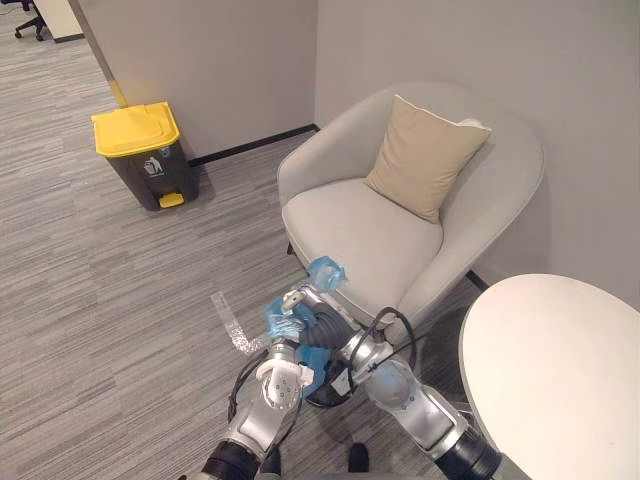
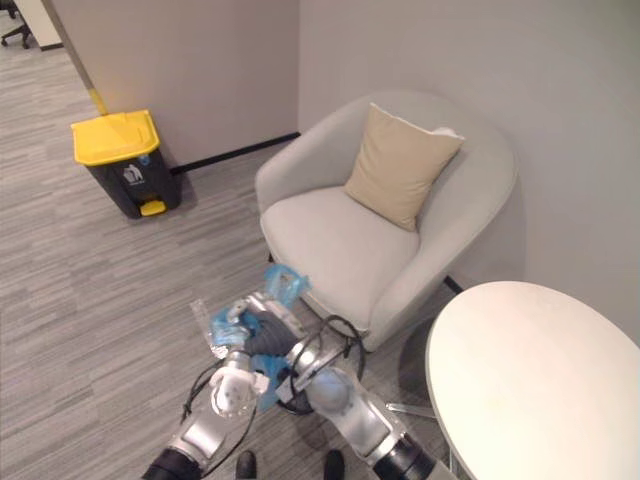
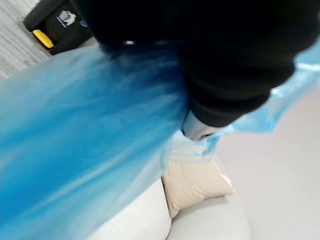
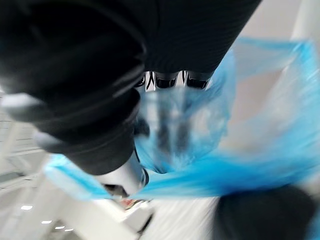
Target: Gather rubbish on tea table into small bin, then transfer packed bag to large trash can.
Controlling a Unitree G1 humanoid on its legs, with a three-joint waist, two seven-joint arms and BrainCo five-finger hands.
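Note:
A thin blue plastic bag [image 1: 326,270] is held low in front of the armchair, bunched between both hands. My left hand [image 1: 283,335] is curled into its blue film, and my right hand [image 1: 322,322] is opening on the other side, dark cover up. In the right wrist view the dark fingertips [image 4: 170,80] curl over the bag [image 4: 200,125]. In the left wrist view the blue film [image 3: 90,135] is stretched past the hand. A dark small bin [image 1: 328,388] shows just under the hands. The large trash can [image 1: 145,155], dark grey with a yellow lid, stands by the far wall to the left.
A grey armchair [image 1: 360,230] with a beige cushion [image 1: 425,155] is right behind the hands. The white round tea table [image 1: 560,370] is at the right. A clear plastic strip [image 1: 230,322] lies on the carpet to the left. Open carpet leads to the trash can.

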